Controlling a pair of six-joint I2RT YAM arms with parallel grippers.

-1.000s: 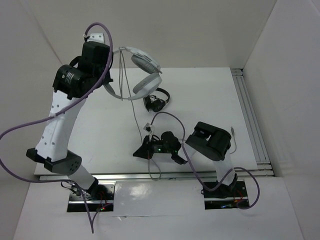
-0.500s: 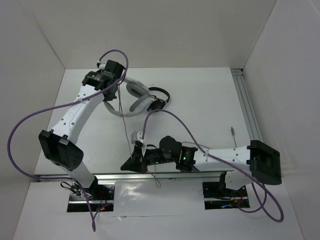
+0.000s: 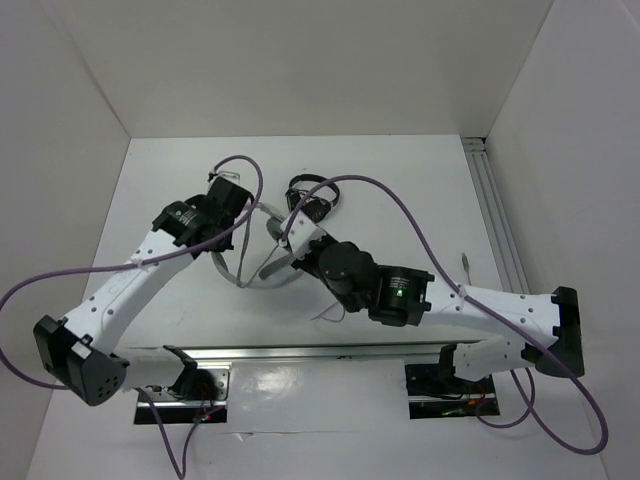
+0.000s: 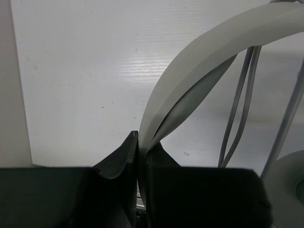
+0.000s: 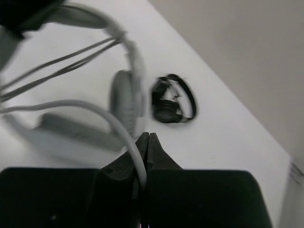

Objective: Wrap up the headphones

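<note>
The light grey headphones are at mid-table between my two arms. My left gripper is shut on their wide headband, which arcs up and right from the fingers. Two strands of the thin grey cable run beside the headband, and a padded cup shows at the lower right. My right gripper is shut on the cable, which curves into the fingers. One cup stands just beyond them, blurred.
Small black headphones lie on the table just behind the grey ones; they also show in the right wrist view. A metal rail runs along the table's right edge. White walls close in the back and sides.
My left arm has brought the headphones down from high at the back to mid-table. My right arm has swung from the front edge up to the headphones, carrying the cable.
</note>
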